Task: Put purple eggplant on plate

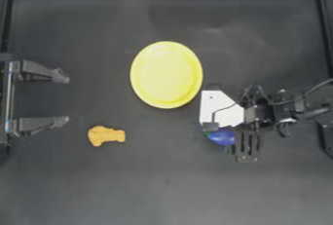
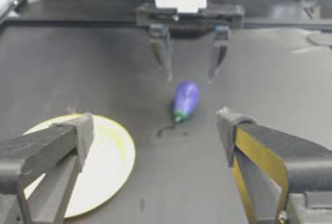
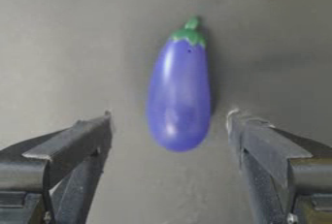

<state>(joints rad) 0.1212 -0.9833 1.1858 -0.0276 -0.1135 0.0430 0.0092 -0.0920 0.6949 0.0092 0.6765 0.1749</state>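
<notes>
Purple eggplant point(image 3: 179, 97), glossy, small and probably light and slippery, lies on the dark surface point(image 1: 162, 180) lower right of the yellow plate point(image 1: 166, 74), between the right end effector's point(image 3: 170, 136) spread jaws, best gripped across its fat middle.

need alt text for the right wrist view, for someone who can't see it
A purple eggplant with a green stem lies on the dark table, straight ahead of the right gripper. The gripper's two dark jaws are open, one either side of the eggplant's rounded end, not touching it.
</notes>
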